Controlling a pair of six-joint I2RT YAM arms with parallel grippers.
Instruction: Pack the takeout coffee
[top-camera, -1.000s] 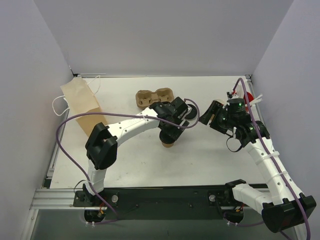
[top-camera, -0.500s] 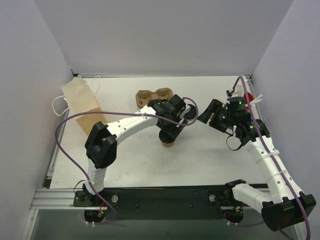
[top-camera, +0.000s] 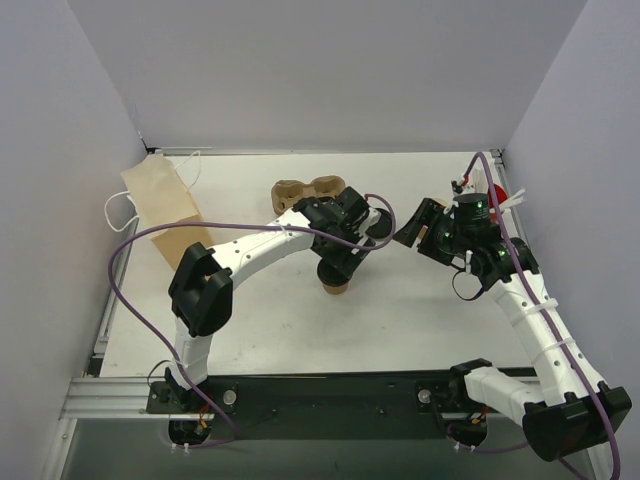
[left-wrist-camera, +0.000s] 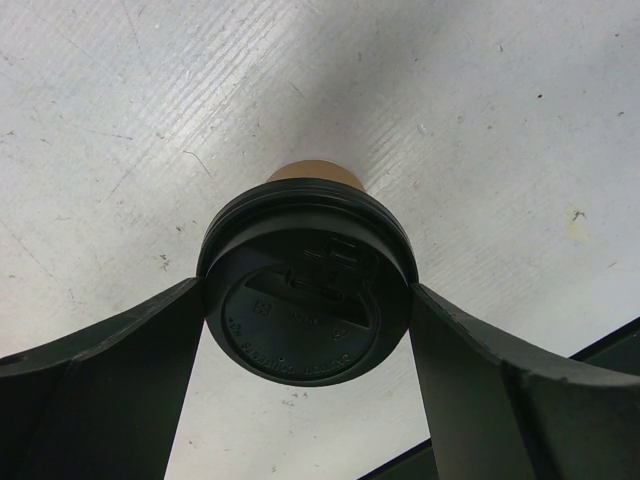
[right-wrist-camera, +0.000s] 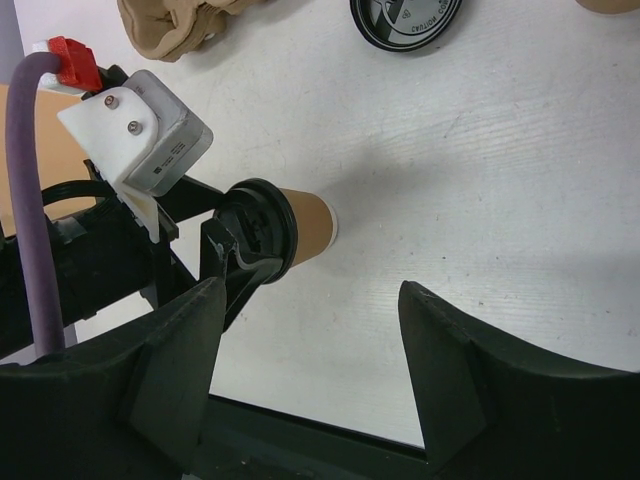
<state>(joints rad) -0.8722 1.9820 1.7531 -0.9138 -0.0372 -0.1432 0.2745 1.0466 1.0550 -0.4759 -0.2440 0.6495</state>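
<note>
The takeout coffee, a tan kraft cup (top-camera: 337, 287), stands on the white table with its black lid (left-wrist-camera: 300, 335) on top. In the left wrist view only a sliver of brown cup wall (left-wrist-camera: 315, 172) shows past the lid. My left gripper (top-camera: 345, 262) comes down from above and is open around the lid's rim, with a finger (left-wrist-camera: 120, 370) on each side. In the right wrist view the lidded cup (right-wrist-camera: 308, 222) sits between the left gripper's fingers. My right gripper (top-camera: 408, 228) is open and empty, to the right of the cup and apart from it.
A moulded pulp cup carrier (top-camera: 308, 192) lies behind the cup. A brown paper bag (top-camera: 160, 205) with white handles lies at the far left. A red cup with white sticks (top-camera: 492, 192) stands at the right wall. A loose black lid (right-wrist-camera: 405, 18) lies near the carrier.
The left gripper and its arm have hardly moved, with the lid on the cup. The right gripper has edged slightly left.
</note>
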